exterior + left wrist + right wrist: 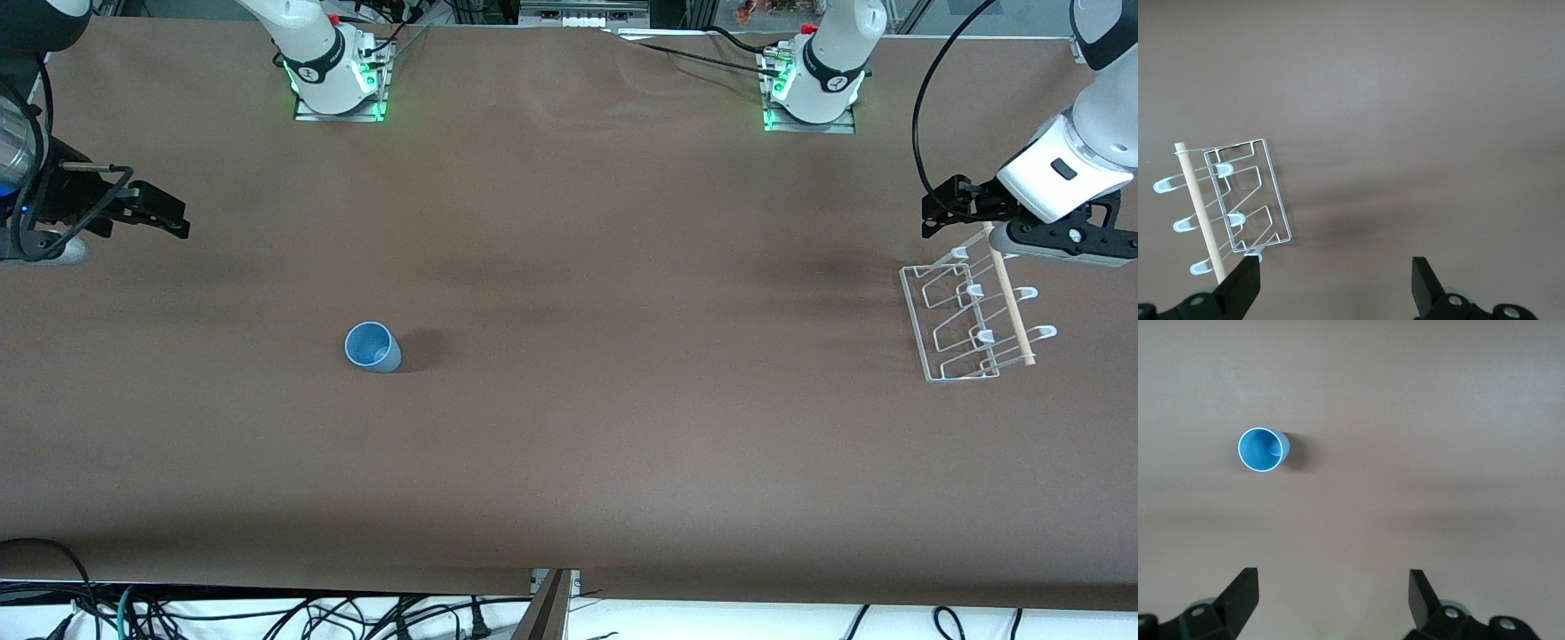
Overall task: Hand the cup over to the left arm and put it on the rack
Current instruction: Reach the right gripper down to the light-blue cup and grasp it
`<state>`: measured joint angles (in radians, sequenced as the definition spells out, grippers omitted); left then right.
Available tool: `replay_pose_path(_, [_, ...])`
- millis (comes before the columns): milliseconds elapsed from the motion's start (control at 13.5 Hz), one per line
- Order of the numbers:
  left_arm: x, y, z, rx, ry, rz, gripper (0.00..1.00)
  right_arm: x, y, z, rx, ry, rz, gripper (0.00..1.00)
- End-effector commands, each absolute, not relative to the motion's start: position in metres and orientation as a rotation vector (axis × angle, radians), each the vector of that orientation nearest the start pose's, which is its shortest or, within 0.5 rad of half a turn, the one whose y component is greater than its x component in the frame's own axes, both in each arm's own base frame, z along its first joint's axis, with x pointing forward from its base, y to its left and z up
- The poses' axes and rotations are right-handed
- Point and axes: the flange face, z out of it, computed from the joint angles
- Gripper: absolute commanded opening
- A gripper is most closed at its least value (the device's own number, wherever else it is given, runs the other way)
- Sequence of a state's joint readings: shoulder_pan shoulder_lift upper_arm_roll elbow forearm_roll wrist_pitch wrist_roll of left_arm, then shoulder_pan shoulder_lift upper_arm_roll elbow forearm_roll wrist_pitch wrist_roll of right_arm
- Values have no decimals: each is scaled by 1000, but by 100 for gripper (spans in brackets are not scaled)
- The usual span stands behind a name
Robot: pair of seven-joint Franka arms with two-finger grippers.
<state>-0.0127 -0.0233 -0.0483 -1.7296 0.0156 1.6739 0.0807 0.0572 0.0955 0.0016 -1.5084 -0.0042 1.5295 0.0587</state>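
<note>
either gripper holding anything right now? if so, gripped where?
Nothing is held. The right gripper is open above bare table, away from the upright cup. The left gripper is open over the rack's edge, touching nothing.

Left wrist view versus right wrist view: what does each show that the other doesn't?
Only the left wrist view shows the rack, with its wooden rod across the hooks, and the open left gripper above the table just beside it. Only the right wrist view shows the cup, upright with its mouth up, and the open right gripper, well clear of it. Both share the bare brown table, and neither gripper holds anything.
</note>
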Motion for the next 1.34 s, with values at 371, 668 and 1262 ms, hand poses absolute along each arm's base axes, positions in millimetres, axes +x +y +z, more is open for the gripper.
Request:
replay_pose_path(371, [552, -35, 576, -3133, 217, 51, 100, 580, 55, 579, -3126, -143, 159, 99])
replay_pose_path(668, [552, -35, 576, -3133, 217, 53, 100, 626, 70, 492, -3111, -171, 231, 99])
replay_pose_path(1262, [552, -35, 576, -3133, 217, 53, 100, 665, 134, 314, -3108, -271, 334, 99])
